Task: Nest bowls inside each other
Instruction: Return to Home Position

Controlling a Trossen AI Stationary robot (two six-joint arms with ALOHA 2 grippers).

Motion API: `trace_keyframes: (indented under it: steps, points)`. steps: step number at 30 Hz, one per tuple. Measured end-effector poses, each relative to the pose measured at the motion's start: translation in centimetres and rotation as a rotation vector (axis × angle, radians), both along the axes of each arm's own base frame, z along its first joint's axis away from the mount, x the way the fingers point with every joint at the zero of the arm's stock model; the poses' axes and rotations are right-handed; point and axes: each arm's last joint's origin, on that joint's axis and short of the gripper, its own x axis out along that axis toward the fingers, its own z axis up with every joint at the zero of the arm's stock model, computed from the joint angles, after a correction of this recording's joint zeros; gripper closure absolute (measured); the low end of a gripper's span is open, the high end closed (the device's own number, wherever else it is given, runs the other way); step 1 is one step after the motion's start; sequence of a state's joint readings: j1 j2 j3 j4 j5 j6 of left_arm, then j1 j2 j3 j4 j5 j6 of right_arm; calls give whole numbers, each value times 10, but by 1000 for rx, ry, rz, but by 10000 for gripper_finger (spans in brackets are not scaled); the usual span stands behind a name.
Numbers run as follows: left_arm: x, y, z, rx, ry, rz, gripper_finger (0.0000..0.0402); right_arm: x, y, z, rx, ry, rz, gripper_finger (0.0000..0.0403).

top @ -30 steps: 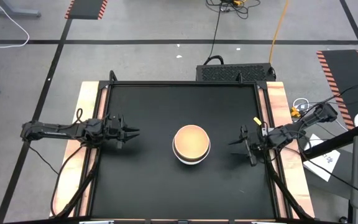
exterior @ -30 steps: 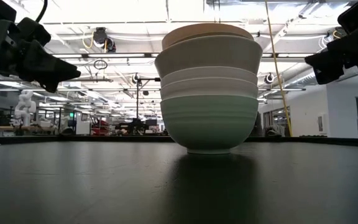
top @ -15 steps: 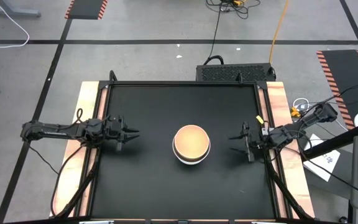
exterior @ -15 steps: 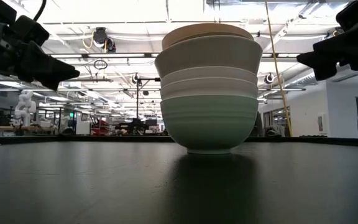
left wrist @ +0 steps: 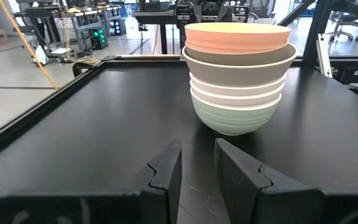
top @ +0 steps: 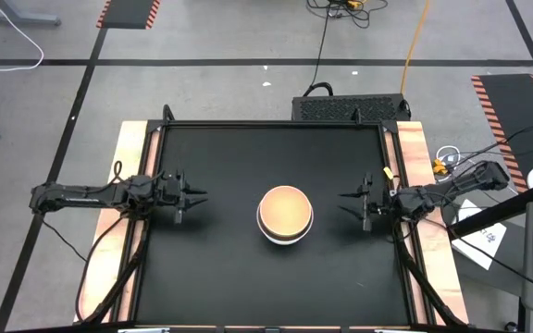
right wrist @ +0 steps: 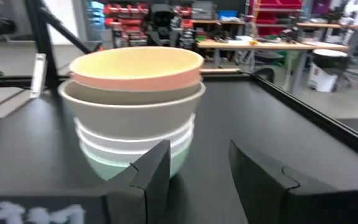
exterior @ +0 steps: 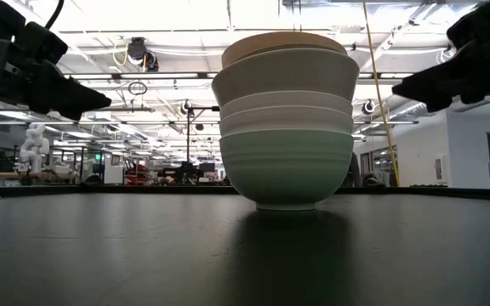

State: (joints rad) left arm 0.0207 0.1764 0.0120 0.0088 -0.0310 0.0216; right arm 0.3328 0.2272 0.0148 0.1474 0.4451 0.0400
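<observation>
The bowls stand nested in one stack at the middle of the black table. Peach-orange is on top, olive-grey under it, then two white, and mint green at the bottom with its foot on the table. I cannot pick out a beige bowl. My left gripper hovers left of the stack, pointing at it, fingers a narrow gap apart. My right gripper hovers right of the stack, pointing at it, open. Neither touches the bowls.
The black table top has a raised dark frame with wooden strips on its left and right sides. A black box sits beyond the far edge. Bare table surface lies all around the stack, between it and each gripper.
My right gripper has moved a little toward the stack and the far edge and has levelled out from a slanted pose; it now points straight at the bowls. The stack has stayed where it was.
</observation>
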Motion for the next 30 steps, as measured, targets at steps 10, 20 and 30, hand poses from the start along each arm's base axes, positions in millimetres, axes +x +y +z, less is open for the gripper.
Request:
trace_keyframes:
  steps: [10, 20, 30]
  points:
    - [-1, 9, -1, -6, 4, 56, 305, 3, -18, 0, 15, 0, -130, 248]
    - [0, 13, -2, 9, 16, 59, 305, 3, -42, 0, 41, 0, -139, 248]
    - [4, 15, -11, -22, 115, 54, 305, 1, -50, -2, 102, 8, -56, 248]
